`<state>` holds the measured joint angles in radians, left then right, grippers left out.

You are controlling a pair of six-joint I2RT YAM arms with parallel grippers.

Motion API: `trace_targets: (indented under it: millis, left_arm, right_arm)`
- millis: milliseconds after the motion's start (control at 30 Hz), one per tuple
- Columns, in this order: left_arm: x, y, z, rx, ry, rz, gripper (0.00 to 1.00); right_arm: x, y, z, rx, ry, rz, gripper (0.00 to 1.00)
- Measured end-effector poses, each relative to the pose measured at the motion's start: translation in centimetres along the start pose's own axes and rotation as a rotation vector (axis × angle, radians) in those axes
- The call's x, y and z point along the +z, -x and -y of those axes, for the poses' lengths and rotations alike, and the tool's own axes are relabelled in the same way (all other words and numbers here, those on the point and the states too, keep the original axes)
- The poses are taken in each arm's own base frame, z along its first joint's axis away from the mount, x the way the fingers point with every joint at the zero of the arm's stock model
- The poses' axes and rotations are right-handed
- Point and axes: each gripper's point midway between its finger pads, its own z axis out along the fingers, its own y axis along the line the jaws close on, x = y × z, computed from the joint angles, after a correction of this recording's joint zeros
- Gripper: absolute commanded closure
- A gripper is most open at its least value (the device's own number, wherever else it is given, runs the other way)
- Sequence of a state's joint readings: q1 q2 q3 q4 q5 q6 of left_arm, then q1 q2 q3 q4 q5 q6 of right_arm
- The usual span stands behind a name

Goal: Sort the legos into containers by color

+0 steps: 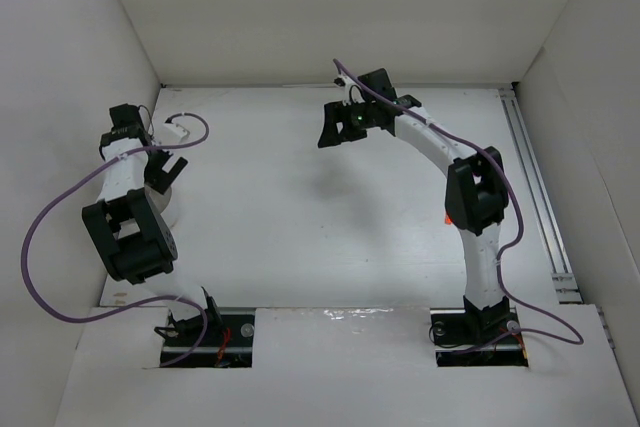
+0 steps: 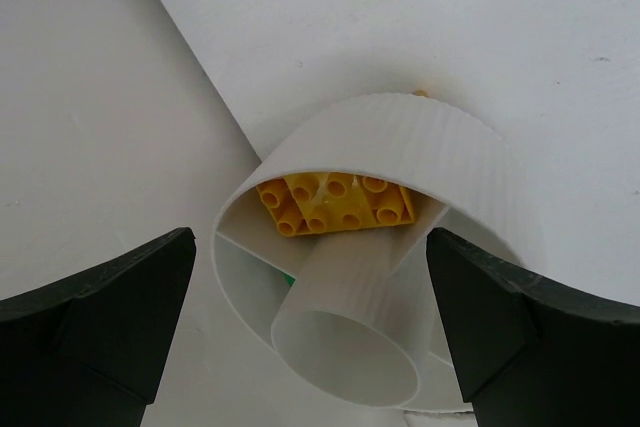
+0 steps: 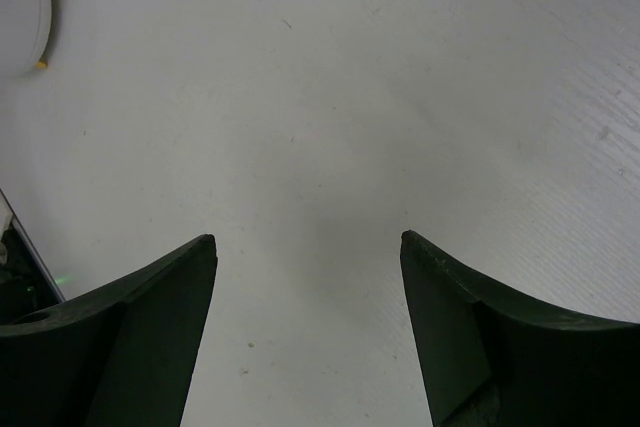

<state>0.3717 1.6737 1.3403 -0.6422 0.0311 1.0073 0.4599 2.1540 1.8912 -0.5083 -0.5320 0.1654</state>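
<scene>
My left gripper (image 2: 310,247) hangs wide open directly over the container (image 2: 430,147) holding yellow legos (image 2: 335,204), a central tube and dividers inside; my right gripper (image 3: 308,242), jaws apart and empty, stands well away

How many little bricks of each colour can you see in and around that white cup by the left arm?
Yellow bricks: 2, as far as I can tell, inside the cup
Green brick: 1, only a sliver showing
Another yellow brick: 1, peeking out behind the cup
Total: 4
</scene>
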Motion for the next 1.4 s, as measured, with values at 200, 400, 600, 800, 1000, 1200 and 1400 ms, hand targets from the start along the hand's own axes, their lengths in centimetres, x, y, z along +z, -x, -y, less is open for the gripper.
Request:
trace_targets:
  millis: [200, 400, 600, 800, 1000, 1200, 1400]
  left_arm:
    - [0.3, -0.1, -0.4, -0.009, 0.029, -0.006, 0.0]
    - [0.3, 0.1, -1.3, -0.023, 0.07, -0.005, 0.0]
    - [0.5, 0.1, -1.8, -0.037, 0.097, -0.011, 0.0]
    - [1.2, -0.3, -2.1, -0.049, 0.12, -0.036, 0.0]
    - [1.4, -0.4, -2.6, -0.056, 0.145, -0.043, 0.0]
    - [1.3, -0.3, -3.3, -0.062, 0.176, -0.043, 0.0]
    - [1.2, -0.2, -3.8, -0.066, 0.198, -0.043, 0.0]
  right_arm:
    - [0.1, 0.0, 0.1, 0.001, -0.001, -0.001, 0.21]
    - [0.2, 0.0, 0.2, 0.002, -0.003, -0.002, 0.21]
    - [0.2, 0.1, 0.2, 0.001, -0.003, -0.001, 0.21]
    - [0.2, 0.0, 0.2, 0.001, -0.005, -0.001, 0.2]
    - [0.2, 0.0, 0.2, 0.002, -0.005, -0.002, 0.2]
    - [0.3, 0.1, 0.2, 0.001, -0.005, -0.002, 0.2]
    - [0.3, 0.3, -0.2, -0.006, 0.0, 0.001, 0.2]
